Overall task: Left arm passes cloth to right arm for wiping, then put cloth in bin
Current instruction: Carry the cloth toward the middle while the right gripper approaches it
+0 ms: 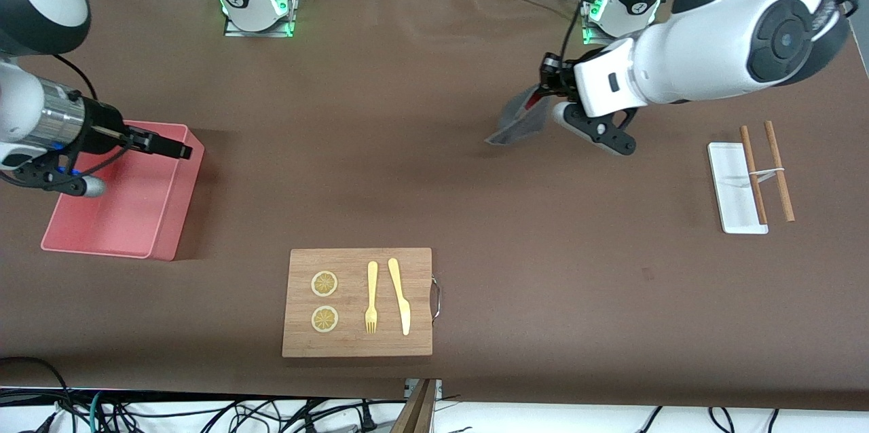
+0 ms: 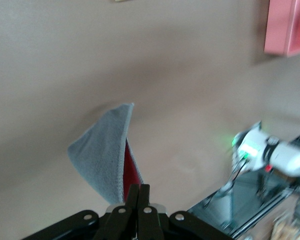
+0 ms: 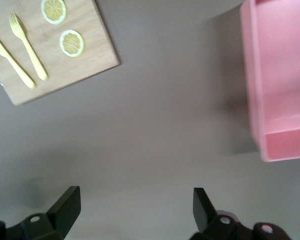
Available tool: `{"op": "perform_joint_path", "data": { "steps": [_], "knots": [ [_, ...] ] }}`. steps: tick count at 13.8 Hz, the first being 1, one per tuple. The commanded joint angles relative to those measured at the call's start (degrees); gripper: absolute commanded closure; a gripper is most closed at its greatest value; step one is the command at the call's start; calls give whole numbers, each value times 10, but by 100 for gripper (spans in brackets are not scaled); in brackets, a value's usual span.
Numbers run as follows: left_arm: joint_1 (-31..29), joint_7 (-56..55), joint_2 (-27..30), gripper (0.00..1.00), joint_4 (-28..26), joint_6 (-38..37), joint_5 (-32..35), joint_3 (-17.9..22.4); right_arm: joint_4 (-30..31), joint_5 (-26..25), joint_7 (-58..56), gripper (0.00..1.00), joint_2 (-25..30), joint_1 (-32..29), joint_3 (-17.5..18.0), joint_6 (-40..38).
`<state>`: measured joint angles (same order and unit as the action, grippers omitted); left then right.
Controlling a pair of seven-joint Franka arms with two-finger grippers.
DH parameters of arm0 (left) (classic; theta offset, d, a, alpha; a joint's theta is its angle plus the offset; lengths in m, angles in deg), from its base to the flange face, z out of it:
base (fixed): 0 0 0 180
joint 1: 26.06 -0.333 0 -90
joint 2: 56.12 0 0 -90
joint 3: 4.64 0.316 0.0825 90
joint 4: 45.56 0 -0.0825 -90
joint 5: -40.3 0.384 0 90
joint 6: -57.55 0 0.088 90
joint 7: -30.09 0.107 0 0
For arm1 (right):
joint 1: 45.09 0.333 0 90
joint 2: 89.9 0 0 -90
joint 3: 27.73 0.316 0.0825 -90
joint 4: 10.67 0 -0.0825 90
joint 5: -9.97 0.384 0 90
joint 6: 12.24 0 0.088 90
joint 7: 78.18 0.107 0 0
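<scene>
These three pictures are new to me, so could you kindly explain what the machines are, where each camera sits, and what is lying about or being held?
Two robot arms work at a brown table. One camera looks down from across it; the other two ride the wrists. The left gripper is shut on a grey and red cloth, held above the table. The right gripper hangs open at the pink bin. Nearest the front camera lies a wooden board with a fork, knife and two lemon slices. A white tray with two brown sticks sits at the left arm's end.

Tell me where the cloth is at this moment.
The cloth hangs from the shut left gripper, up over bare table toward the left arm's end, with the wooden board its nearest neighbour.
</scene>
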<state>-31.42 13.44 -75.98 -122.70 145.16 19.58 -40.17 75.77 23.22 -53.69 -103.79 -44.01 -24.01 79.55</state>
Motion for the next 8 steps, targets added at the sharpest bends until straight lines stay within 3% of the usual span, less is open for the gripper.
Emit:
{"op": "perform_joint_path", "data": {
  "steps": [1,5,8],
  "knots": [
    [44,-116,-27,100,19,77,-11,-2,-9,44,116,1,-18,23,24,40],
    [104,-274,-47,100,19,229,-22,-2,-8,45,285,1,-53,24,109,121],
    [135,-364,-55,100,19,293,-18,0,-9,45,381,1,-83,44,135,197]
  ]
}}
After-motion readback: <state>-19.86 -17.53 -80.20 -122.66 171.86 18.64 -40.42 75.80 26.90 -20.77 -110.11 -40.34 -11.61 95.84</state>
